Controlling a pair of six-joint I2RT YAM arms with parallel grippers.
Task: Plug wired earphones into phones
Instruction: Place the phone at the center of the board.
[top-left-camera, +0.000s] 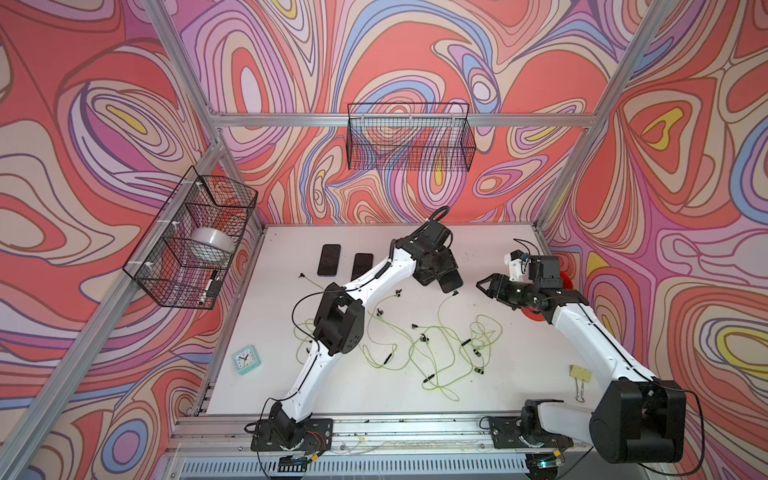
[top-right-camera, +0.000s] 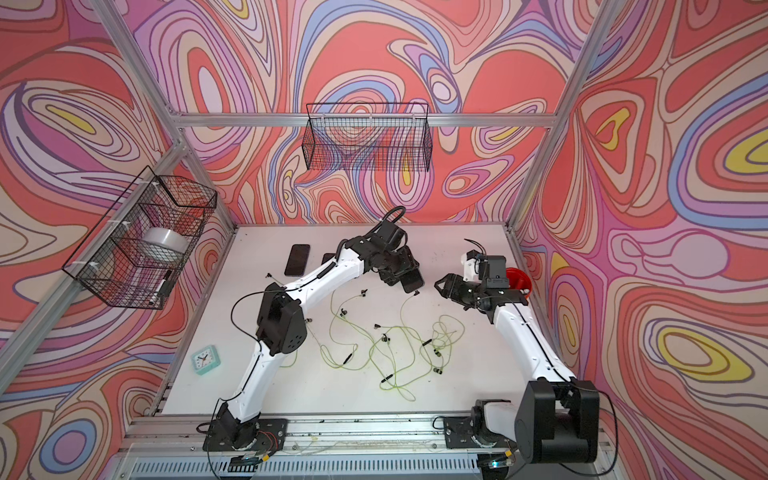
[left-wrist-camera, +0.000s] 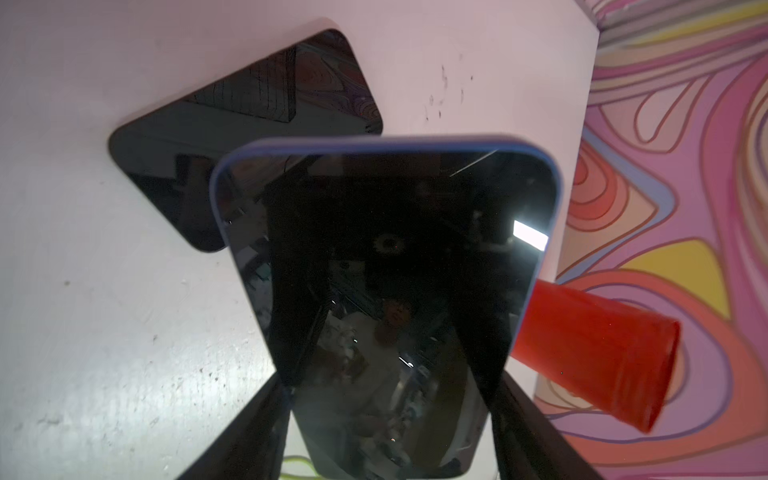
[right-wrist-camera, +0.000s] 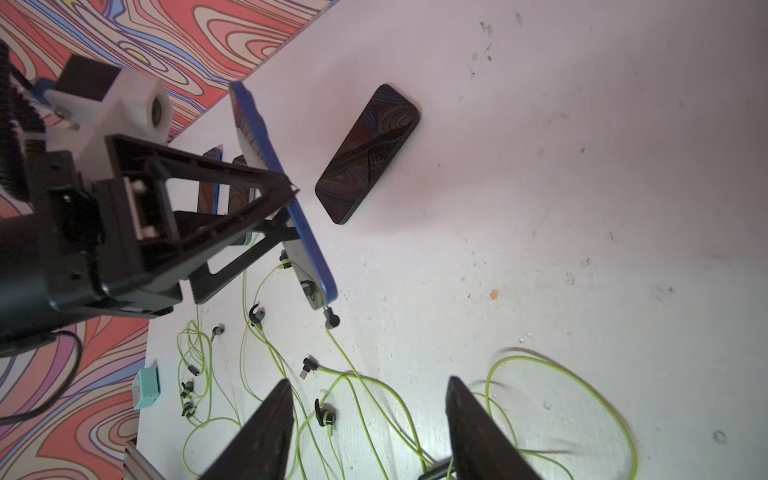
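Note:
My left gripper (top-left-camera: 446, 278) is shut on a phone (left-wrist-camera: 386, 291) with a blue rim, holding it by its long edges, tilted above the table. At the phone's lower end sits a dark plug (right-wrist-camera: 331, 318), and its yellow-green cord trails down to the table. I cannot tell whether the plug is fully seated. The right gripper (right-wrist-camera: 370, 382) is open and holds nothing; it hovers just right of the held phone, above the tangle of wired earphones (top-left-camera: 432, 349). Another phone (right-wrist-camera: 368, 153) lies flat beyond the held one. Two more phones (top-left-camera: 329, 259) (top-left-camera: 361, 266) lie at the far left.
A mint-green clock (top-left-camera: 246, 360) stands near the table's front left. A red cup (left-wrist-camera: 594, 353) lies by the right wall and a binder clip (top-left-camera: 580, 376) beside the right arm. Wire baskets (top-left-camera: 409, 137) (top-left-camera: 195, 237) hang on the back and left walls.

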